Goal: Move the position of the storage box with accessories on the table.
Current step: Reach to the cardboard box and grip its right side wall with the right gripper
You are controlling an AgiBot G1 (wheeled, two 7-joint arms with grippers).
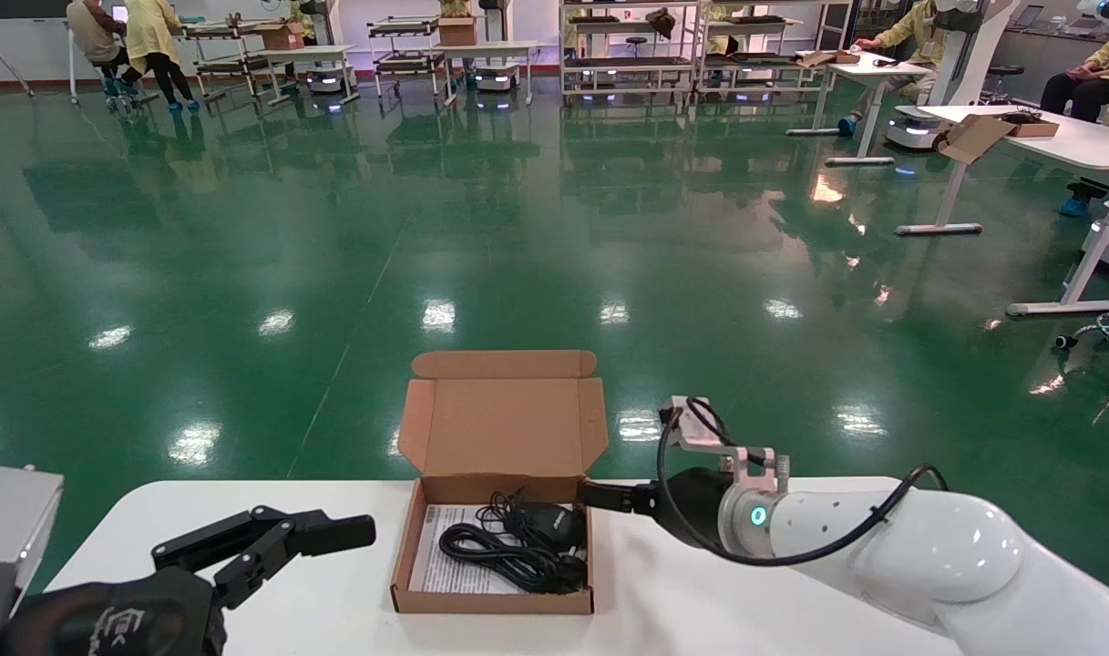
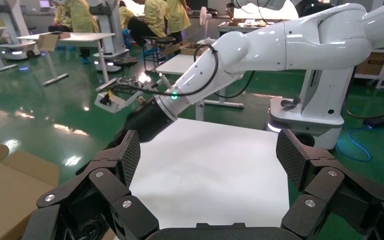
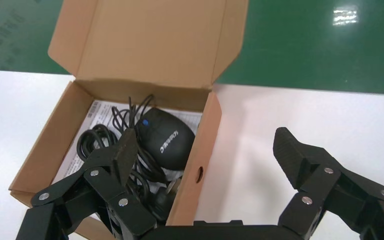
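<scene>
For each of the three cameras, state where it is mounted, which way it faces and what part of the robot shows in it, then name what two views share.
Head view: from the robot's head, forward and down over the white table; open brown cardboard storage box, left gripper and right arm show.
Left wrist view: from the left wrist, across the table toward the right arm; own open fingers frame it.
Right wrist view: from the right wrist, down at the box's side wall, which its open gripper straddles; black mouse inside.
Shared: head and right wrist views both show the box, mouse and leaflet.
</scene>
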